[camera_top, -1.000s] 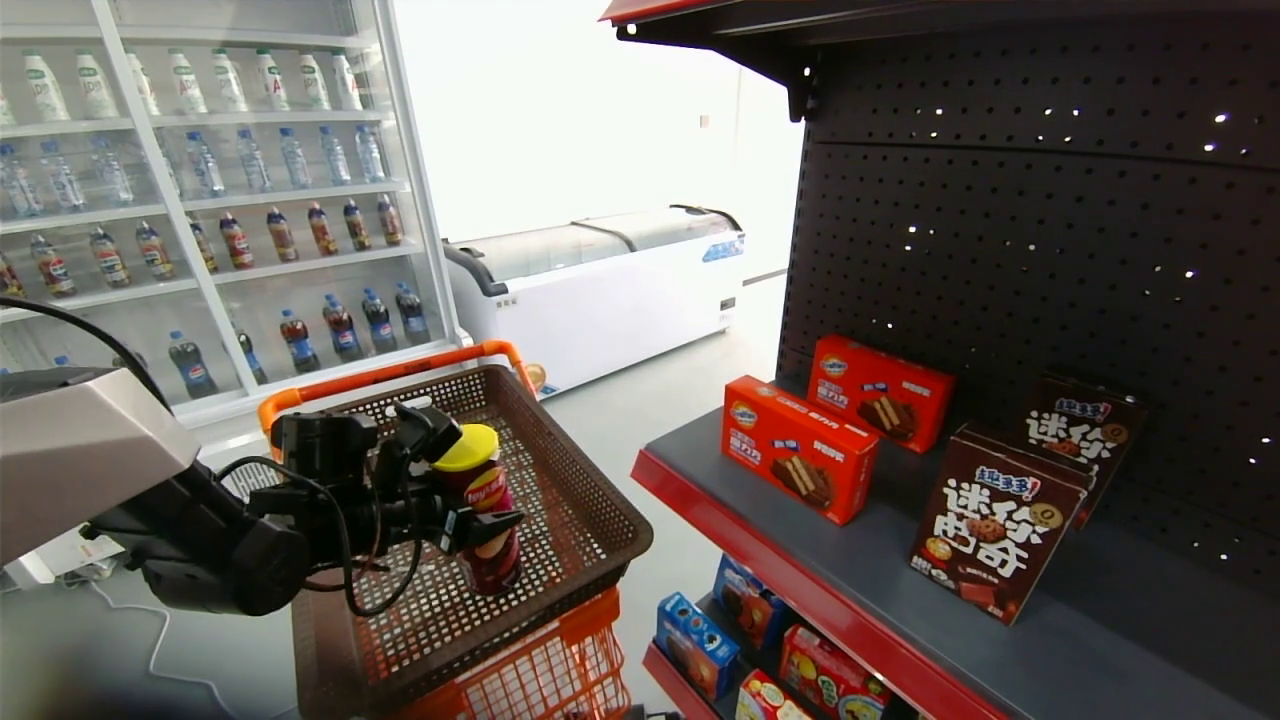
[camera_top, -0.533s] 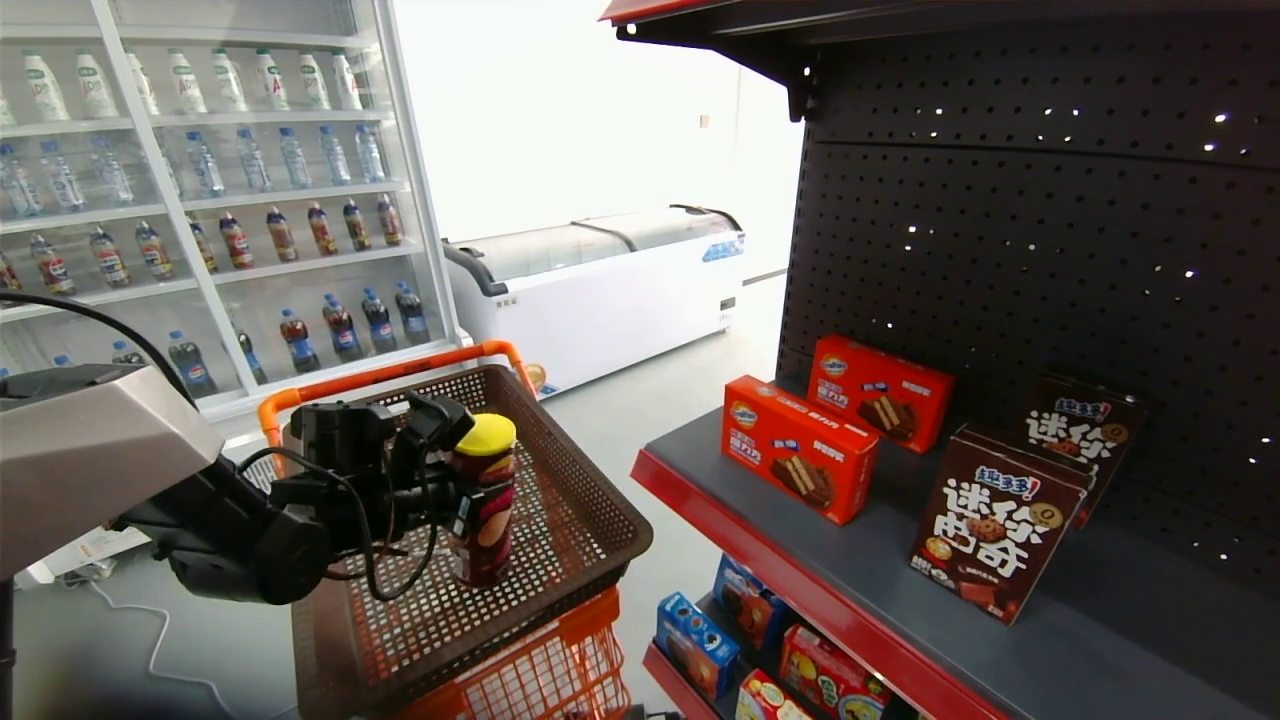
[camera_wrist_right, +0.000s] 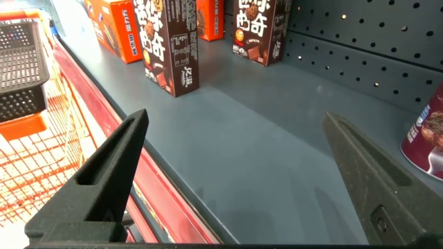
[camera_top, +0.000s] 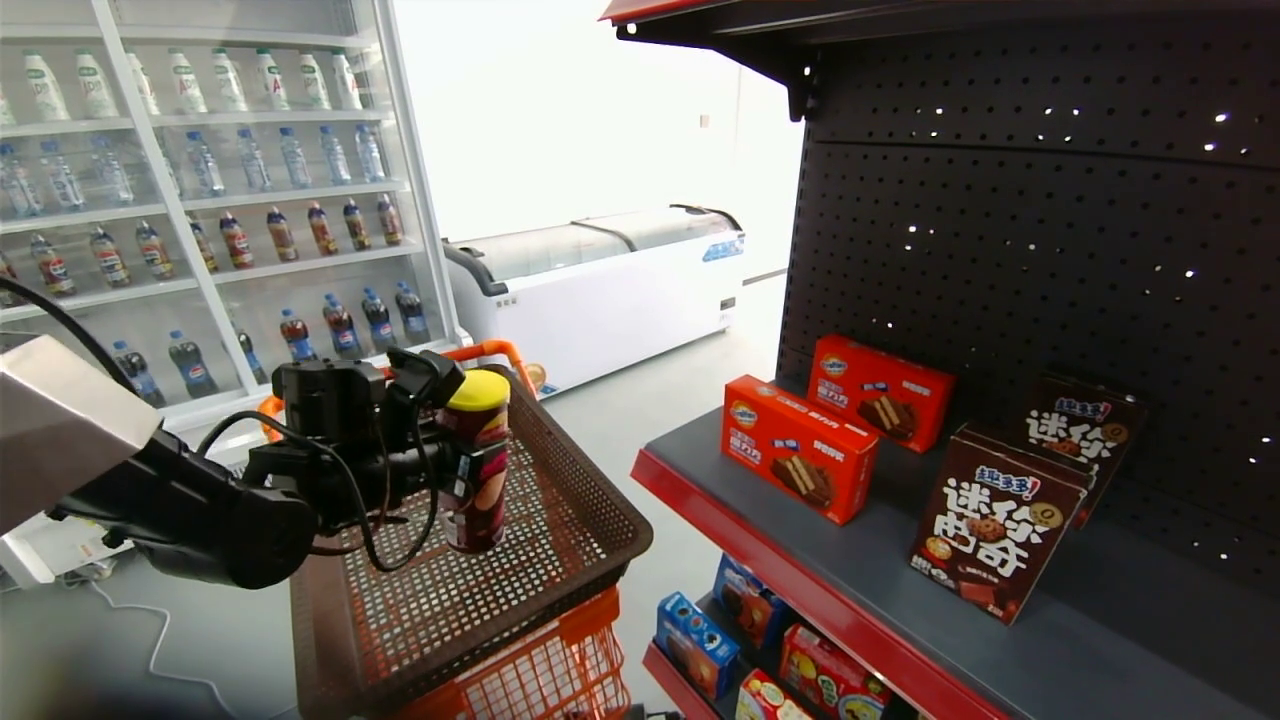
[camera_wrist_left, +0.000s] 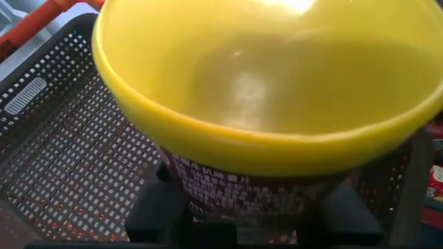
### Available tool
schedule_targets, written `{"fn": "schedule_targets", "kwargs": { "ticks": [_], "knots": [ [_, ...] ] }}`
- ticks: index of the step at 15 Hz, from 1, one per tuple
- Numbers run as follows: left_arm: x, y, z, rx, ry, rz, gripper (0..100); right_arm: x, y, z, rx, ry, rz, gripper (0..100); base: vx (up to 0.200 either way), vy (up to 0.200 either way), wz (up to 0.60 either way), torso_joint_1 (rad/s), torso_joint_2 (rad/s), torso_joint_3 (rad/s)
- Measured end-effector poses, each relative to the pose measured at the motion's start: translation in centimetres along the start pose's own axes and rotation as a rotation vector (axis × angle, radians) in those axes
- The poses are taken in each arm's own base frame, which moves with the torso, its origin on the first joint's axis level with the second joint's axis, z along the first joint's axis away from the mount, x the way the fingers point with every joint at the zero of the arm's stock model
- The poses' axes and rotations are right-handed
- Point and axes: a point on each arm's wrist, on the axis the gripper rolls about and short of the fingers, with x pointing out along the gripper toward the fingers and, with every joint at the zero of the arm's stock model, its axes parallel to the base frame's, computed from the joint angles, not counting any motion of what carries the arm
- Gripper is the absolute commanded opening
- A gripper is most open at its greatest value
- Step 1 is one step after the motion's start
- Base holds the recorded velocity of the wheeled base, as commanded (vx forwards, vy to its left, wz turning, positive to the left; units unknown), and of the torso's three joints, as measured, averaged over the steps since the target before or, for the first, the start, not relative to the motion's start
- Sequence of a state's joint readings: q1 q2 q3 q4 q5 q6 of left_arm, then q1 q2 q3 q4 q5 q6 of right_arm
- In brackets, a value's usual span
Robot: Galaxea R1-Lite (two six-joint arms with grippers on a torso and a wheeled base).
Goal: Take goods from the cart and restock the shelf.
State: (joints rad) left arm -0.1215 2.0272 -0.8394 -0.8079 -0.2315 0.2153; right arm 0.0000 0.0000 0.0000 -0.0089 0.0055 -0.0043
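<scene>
A dark red chip can with a yellow lid hangs upright just above the brown cart basket, with my left gripper shut on its side. In the left wrist view the yellow lid looms close over the can body, with the basket mesh below. My right gripper stands open above the grey shelf board, nothing between its fingers. The same shelf lies to the right of the cart.
Two orange boxes and two brown cookie boxes stand on the shelf, with bare board in front of them. Another dark red can stands near the pegboard back. A lower orange cart basket and drink fridges are nearby.
My left gripper has lifted the chip can up from the basket floor, and the can has gone from tilted to upright.
</scene>
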Motion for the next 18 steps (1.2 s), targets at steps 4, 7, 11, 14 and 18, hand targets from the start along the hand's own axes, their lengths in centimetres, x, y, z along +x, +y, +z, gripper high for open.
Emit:
{"fn": "schedule_targets", "kwargs": {
  "ticks": [4, 7, 11, 14, 18],
  "knots": [
    [-2.1, -0.7, 3.6, 0.001, -0.058, -0.046, 0, 0.0, 0.0, 0.0, 0.000, 0.000, 0.000, 100, 0.000, 0.000, 0.00, 0.000, 0.00, 0.000],
    [-4.3, -1.2, 5.8, -0.004, -0.070, -0.080, 0, 0.0, 0.0, 0.0, 0.000, 0.000, 0.000, 100, 0.000, 0.000, 0.00, 0.000, 0.00, 0.000],
    [-8.3, -2.1, 9.0, -0.051, -0.142, -0.120, 0, 0.0, 0.0, 0.0, 0.000, 0.000, 0.000, 100, 0.000, 0.000, 0.00, 0.000, 0.00, 0.000],
    [-10.6, -3.0, 11.3, -0.025, -0.236, -0.135, 0, 0.0, 0.0, 0.0, 0.000, 0.000, 0.000, 100, 0.000, 0.000, 0.00, 0.000, 0.00, 0.000],
    [-11.4, -7.3, 12.5, 0.021, -0.296, -0.291, 0, 0.0, 0.0, 0.0, 0.000, 0.000, 0.000, 100, 0.000, 0.000, 0.00, 0.000, 0.00, 0.000]
  ]
}}
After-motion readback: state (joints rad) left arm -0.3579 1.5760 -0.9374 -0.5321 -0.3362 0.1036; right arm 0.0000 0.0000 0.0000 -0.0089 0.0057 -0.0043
